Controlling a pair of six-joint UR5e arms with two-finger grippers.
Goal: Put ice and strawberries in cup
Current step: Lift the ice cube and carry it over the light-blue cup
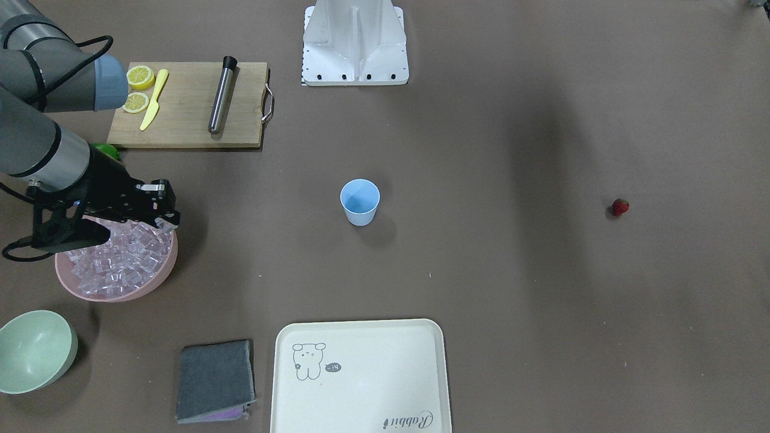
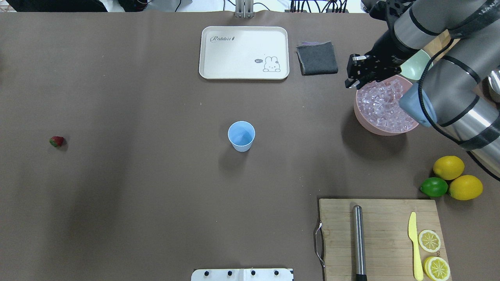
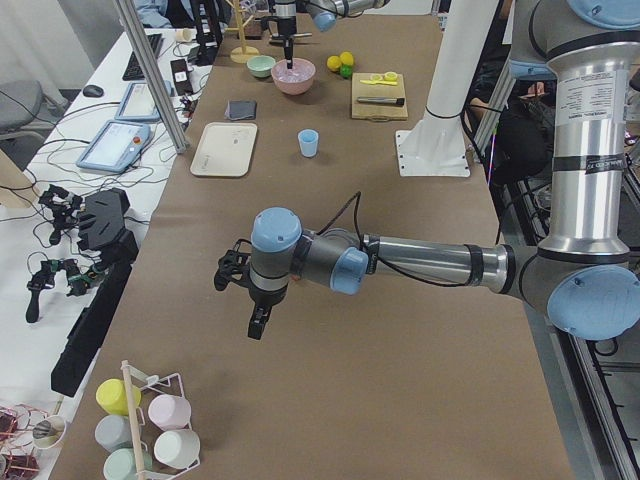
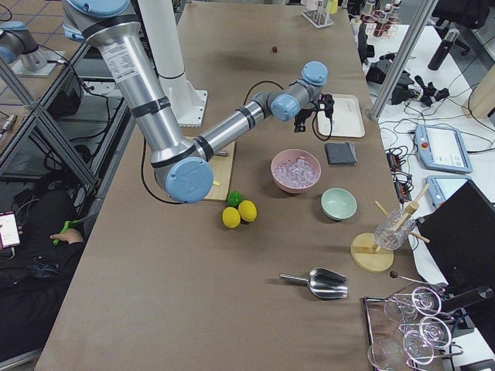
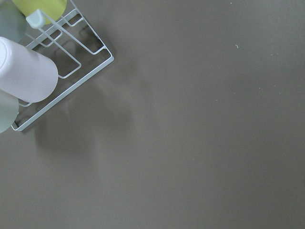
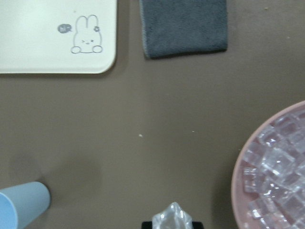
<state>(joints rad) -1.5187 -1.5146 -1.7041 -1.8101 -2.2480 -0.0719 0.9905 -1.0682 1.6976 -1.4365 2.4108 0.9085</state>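
We log the right gripper clenched on one ice cube above the rim of the pink bowl, the upright cup well apart toward the robot's left at the middle of the worktop, the strawberry far beyond it, nearer the left gripper, whose state we cannot tell; right fingertips cropped in the wrist view.
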